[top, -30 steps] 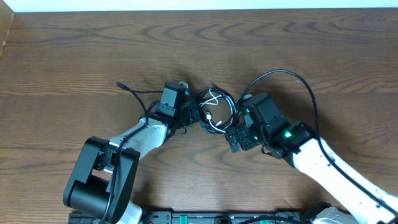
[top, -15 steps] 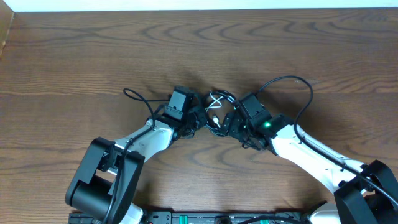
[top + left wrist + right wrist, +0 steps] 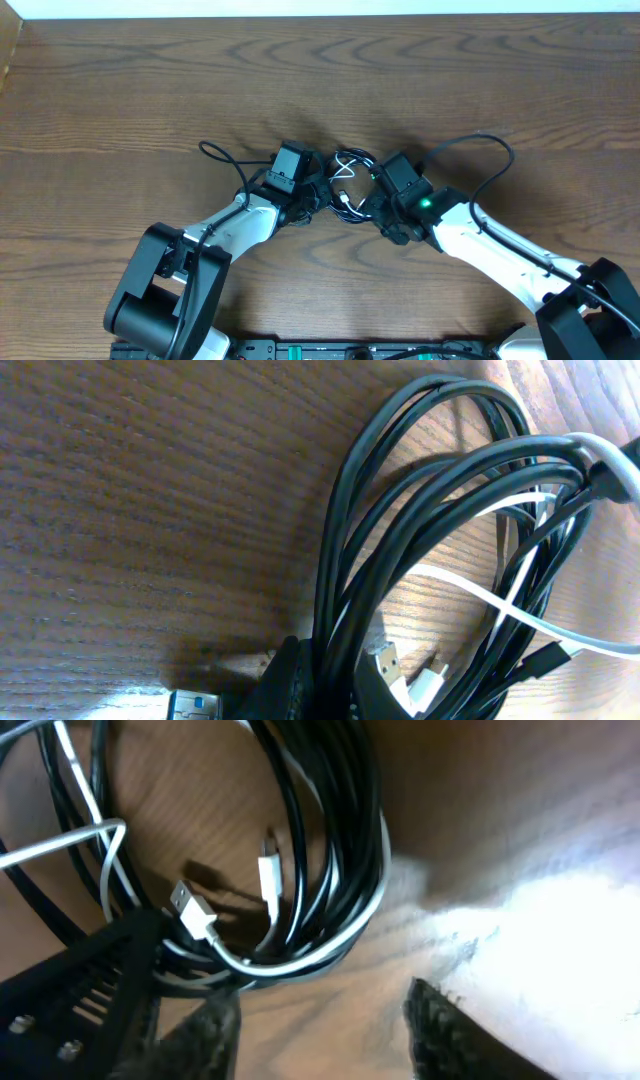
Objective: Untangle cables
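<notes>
On the table (image 3: 120, 90), black cables (image 3: 340, 820) coiled tight — white cable (image 3: 270, 880) threaded through

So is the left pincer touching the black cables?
Touching. Left wrist view: the black cables run down into the shut left pincer at the bottom edge, with no gap.

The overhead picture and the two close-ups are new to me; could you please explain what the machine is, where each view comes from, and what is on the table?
These are two robot arms, left and right, at a wooden table. The wide picture comes from a fixed camera above; each close-up from a camera on one wrist. Between the arms lies a tangle of thin black cables and one white cable. The left tool is shut and appears to pinch the black cables. The right tool has its fingers apart at the tangle's edge, holding nothing.
</notes>
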You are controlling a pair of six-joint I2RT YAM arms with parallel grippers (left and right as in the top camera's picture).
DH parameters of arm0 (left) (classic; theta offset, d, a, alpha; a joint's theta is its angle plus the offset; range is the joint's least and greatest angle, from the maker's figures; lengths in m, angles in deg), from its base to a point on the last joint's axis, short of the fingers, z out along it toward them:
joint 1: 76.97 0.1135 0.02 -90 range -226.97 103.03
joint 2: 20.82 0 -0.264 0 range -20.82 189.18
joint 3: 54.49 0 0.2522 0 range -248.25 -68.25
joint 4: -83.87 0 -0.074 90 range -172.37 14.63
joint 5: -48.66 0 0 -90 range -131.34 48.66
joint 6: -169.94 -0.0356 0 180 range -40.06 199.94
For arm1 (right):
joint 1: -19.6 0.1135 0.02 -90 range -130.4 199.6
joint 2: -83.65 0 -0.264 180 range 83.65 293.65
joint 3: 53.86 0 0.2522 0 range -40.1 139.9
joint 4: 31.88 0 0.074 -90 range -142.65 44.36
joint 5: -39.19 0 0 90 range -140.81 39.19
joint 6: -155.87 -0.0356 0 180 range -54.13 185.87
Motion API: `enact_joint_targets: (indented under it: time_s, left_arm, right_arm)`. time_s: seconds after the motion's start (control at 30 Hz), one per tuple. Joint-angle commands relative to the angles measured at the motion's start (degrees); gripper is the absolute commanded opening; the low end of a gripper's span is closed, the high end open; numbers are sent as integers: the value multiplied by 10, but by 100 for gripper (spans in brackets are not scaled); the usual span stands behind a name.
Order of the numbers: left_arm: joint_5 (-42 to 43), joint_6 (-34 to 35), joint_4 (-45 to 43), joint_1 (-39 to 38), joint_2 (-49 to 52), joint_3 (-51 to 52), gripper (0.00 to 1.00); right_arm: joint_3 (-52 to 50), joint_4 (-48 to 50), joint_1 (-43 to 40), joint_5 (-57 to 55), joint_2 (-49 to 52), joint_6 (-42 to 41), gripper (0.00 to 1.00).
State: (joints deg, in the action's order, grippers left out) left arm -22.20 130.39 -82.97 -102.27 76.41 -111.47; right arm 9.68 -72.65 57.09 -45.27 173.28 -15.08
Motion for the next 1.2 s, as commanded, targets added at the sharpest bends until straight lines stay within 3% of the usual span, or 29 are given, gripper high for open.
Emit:
enact_joint_targets:
  time_s: [0.0,0.47,0.63,1.17]
  left_arm:
    - [-12,-13,6,-2,-7,-8,7]
    - [-5,-13,6,-2,-7,-8,7]
    - [-5,-13,9,-2,-7,-8,7]
    - [-5,-18,19,-2,-7,-8,8]
  right_arm:
    - [7,5,12,-11,16,-83,43]
    - [7,24,13,-10,51,-153,41]
    - [7,32,13,-23,52,-158,30]
    - [7,32,34,-52,52,-193,36]
